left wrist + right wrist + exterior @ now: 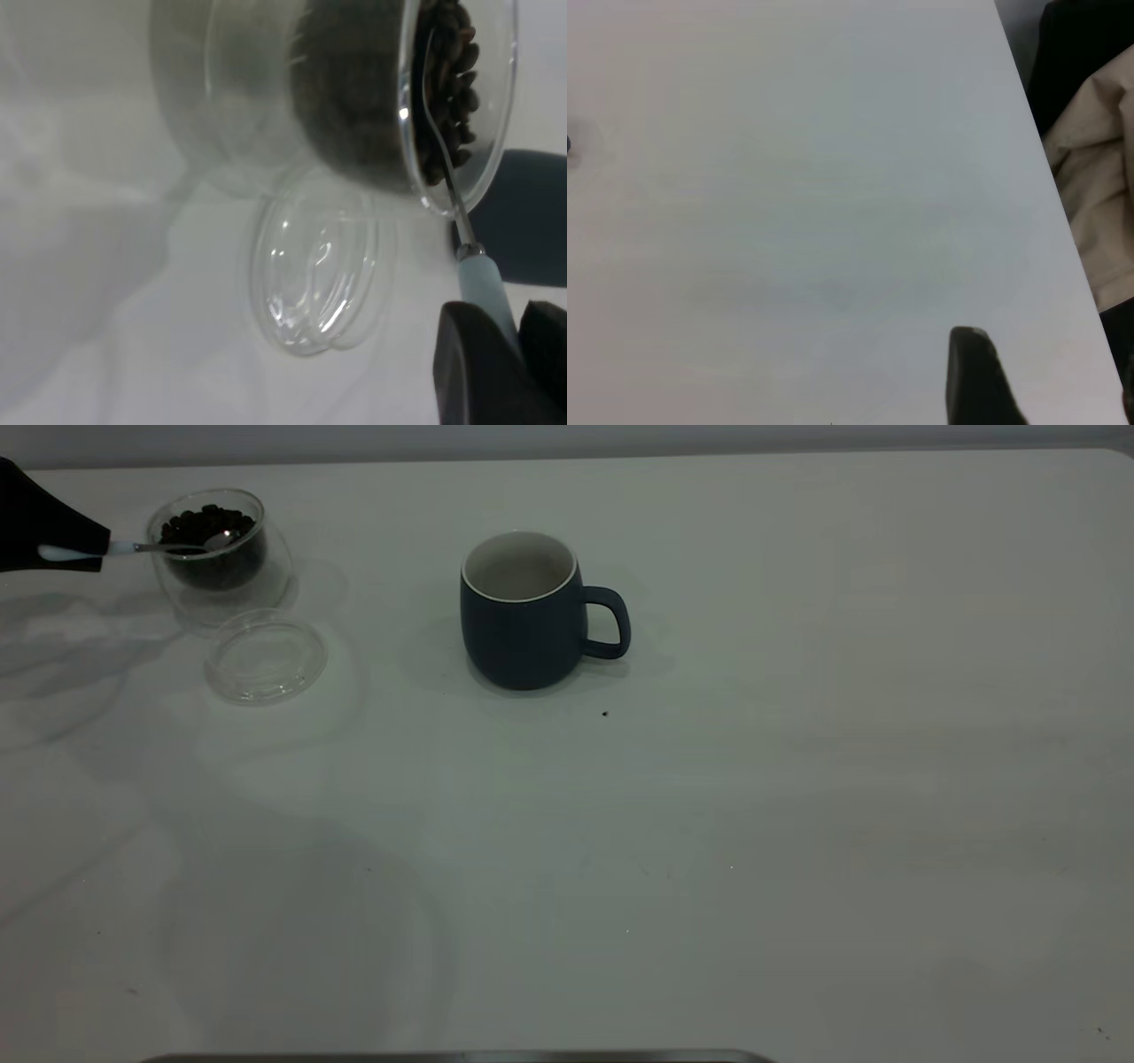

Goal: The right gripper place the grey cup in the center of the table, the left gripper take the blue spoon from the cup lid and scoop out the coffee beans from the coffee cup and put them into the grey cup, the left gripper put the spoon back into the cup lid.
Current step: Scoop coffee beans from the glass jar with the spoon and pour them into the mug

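The grey cup (523,615) stands upright near the middle of the table (797,779), handle to the right and inside white. At the far left, the coffee cup (217,558) holds coffee beans (213,521). My left gripper (66,549) is shut on the blue spoon's pale handle (483,288), and the spoon's metal bowl (217,540) rests among the beans (452,80). The clear cup lid (266,658) lies flat in front of the coffee cup with nothing on it. In the right wrist view, one dark finger (970,372) of the right gripper (1050,381) hovers over bare table near its edge.
A small dark speck (605,713) lies in front of the grey cup. Beyond the table edge in the right wrist view hang beige fabric (1099,177) and something dark. A metal strip (461,1057) runs along the front edge.
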Controlling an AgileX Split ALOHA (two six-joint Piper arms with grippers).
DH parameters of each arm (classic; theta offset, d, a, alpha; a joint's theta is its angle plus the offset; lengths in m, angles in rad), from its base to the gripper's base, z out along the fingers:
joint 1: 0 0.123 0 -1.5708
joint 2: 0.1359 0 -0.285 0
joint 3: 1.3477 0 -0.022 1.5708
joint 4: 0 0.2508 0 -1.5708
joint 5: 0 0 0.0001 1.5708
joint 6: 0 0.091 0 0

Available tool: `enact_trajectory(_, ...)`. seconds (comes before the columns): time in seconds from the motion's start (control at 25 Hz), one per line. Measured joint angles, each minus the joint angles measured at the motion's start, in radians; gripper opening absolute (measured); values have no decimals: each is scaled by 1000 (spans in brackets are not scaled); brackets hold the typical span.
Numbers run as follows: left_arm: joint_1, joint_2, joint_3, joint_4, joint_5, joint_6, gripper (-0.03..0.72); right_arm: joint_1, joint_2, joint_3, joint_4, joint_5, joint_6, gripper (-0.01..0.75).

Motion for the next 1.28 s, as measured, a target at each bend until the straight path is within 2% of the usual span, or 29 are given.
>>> enact_trajectory(0.36, 0, 63, 0, -110, 49, -4, 128, 0, 0, 0, 0, 0, 0, 364)
enact_trajectory(0.72, 1, 65, 0, -130, 52, 5, 128, 0, 0, 0, 0, 0, 0, 364)
enact_trajectory(1.28, 61, 65, 0, -148, 92, 12, 128, 0, 0, 0, 0, 0, 0, 364)
